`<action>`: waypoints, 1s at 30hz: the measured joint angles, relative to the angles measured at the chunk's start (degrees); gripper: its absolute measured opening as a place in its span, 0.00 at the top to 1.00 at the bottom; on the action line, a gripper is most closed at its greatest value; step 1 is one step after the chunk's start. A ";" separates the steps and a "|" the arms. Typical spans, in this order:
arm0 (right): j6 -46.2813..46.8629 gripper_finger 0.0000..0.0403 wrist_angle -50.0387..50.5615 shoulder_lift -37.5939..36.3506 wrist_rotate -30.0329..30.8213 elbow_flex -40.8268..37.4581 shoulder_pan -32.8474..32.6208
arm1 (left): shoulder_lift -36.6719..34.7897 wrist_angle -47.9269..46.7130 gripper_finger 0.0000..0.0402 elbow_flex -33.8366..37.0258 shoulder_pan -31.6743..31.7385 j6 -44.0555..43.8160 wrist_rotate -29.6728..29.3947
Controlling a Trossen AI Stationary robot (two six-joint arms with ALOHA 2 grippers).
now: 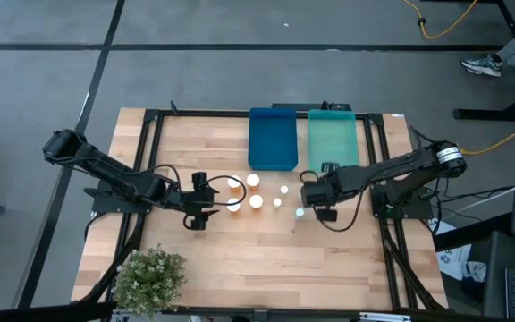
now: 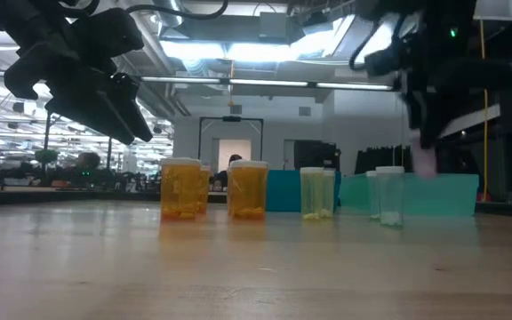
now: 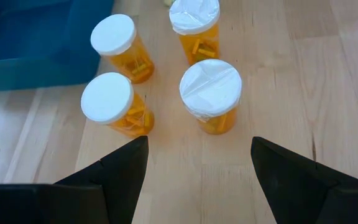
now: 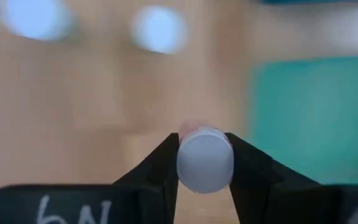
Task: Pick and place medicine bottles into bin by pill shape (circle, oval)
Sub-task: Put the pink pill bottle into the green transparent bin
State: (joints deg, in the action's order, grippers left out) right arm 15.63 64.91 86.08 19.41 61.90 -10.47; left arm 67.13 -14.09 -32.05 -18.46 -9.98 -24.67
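The right hand (image 4: 204, 163) grips a small pale bottle (image 4: 205, 167) by its white cap, both fingers pressed flat against it. It carries it clear of the surface, probably so that it can swing over a rim without tipping. Seen from above, that hand sits a little right of the centre of the wooden surface (image 1: 240, 259), just short of the teal tray (image 1: 333, 143), which lies at 1 o'clock beside the dark blue tray (image 1: 272, 139) at 12. The teal one looks like the intended drop, though the pill shape inside cannot be read. The left hand (image 3: 194, 163) hangs at 9 o'clock with fingers spread wide and nothing between them, aimed at four amber bottles (image 3: 211, 94) standing upright close together just ahead. It seems lined up on the nearest one, ready to take it. Other pale bottles (image 1: 283, 190) stand at the centre, between the two hands.
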 joint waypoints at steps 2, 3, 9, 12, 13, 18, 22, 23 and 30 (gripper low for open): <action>-0.70 0.73 5.31 -0.98 5.86 2.95 0.76 | -0.01 0.00 0.31 0.00 0.00 0.00 0.01; -0.93 0.73 6.90 -1.84 8.05 4.36 1.51 | -0.01 0.00 0.31 0.00 0.00 0.00 0.02; -5.78 0.73 7.98 -10.45 15.04 7.68 11.91 | -0.02 0.02 0.31 0.00 0.03 0.01 0.02; -9.54 0.73 4.37 -14.20 15.01 7.38 20.91 | -0.02 0.19 0.31 0.00 0.07 0.01 0.00; -10.87 0.73 2.99 -14.98 14.55 7.13 24.19 | -0.02 0.20 0.31 0.00 0.07 0.01 0.00; -20.95 0.73 -9.89 -15.12 2.05 3.85 40.71 | -0.02 0.53 0.31 0.00 0.07 0.01 0.01; -26.09 0.73 -20.56 -10.67 -4.30 -0.66 50.01 | -0.02 0.66 0.31 0.00 0.07 0.01 0.00; -26.56 0.73 -22.35 -9.26 -5.23 -1.49 51.79 | -0.02 0.66 0.31 0.00 0.07 0.01 0.00; -27.95 0.73 -26.84 1.72 -12.26 -3.23 58.91 | -0.02 0.71 0.31 0.00 0.11 0.01 0.01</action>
State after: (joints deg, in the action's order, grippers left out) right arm -12.32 38.07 87.80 7.15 58.67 48.44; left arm 67.11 -13.37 -32.05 -18.35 -9.98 -24.66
